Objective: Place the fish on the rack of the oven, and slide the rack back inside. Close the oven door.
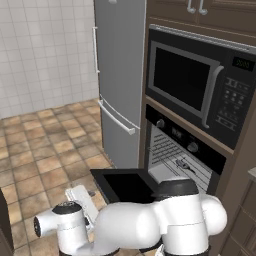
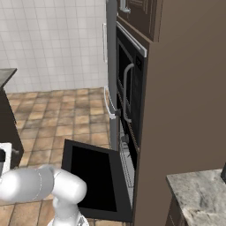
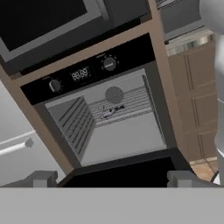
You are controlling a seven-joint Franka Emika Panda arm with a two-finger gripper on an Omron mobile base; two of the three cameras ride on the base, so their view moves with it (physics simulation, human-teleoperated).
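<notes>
The oven (image 3: 109, 109) stands open in front of the robot; the oven door (image 3: 131, 173) hangs down flat toward the gripper (image 3: 113, 178), whose two tips are spread wide with nothing between them, so the gripper is released and empty.

The fish (image 3: 113, 111) lies on the rack (image 3: 124, 107), near the middle of the rack's width and toward its back part; the rack seems to be already inside the cavity and not pulled out over the door, though I cannot be fully sure how far in it sits. The long axis of the fish runs roughly across the oven, from side to side, slightly slanted.

The relation that matters now, in my judgement, is this: the door is the nearest thing to the gripper, directly ahead and just under its line of sight; the fish and the rack lie further behind it, deeper in the oven. In the left base view the door (image 1: 125, 185) lies level in front of the arm; in the right base view its free front edge (image 2: 66, 172) points toward the robot. To close it, the gripper probably must go under that free edge and lift it up toward the knobs (image 3: 109, 64).
</notes>
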